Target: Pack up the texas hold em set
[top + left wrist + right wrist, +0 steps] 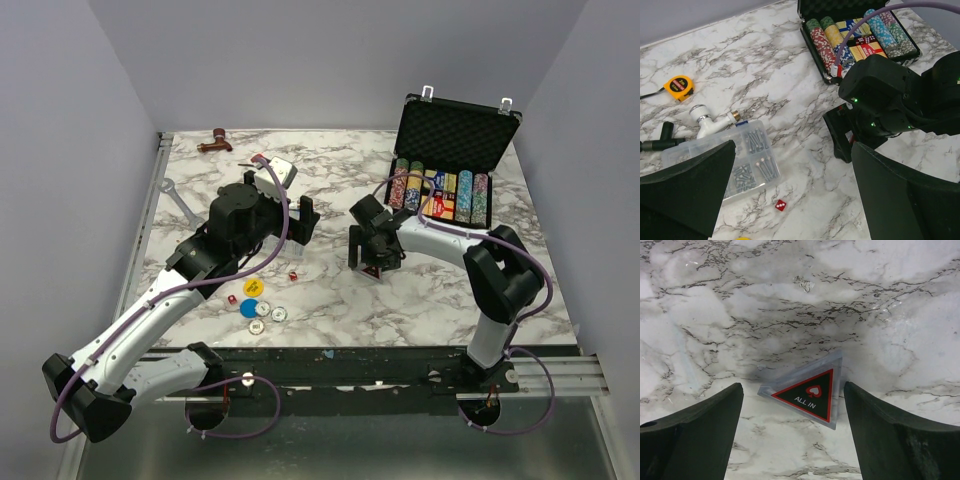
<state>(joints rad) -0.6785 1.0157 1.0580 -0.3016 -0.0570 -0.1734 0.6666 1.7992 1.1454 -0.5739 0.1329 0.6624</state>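
The black foam-lined case point(457, 133) stands open at the back right, with rows of poker chips point(440, 193) and the orange card box inside; it also shows in the left wrist view point(812, 30). My right gripper point(792, 387) is open and points down, its fingers either side of a clear triangular "ALL IN" token point(809, 394) lying on the table. My left gripper point(792, 146) is open and empty above a red die point(780, 205). Yellow point(253, 287), blue point(248, 306) and white point(257, 326) discs and two red dice point(293, 275) lie near the front.
A clear compartment box of screws point(742, 162), a white pipe fitting point(702, 117) and a yellow tape measure point(679, 86) lie at the left. A wrench point(180, 200) and a brown tool point(215, 142) lie at the back left. Walls enclose the table.
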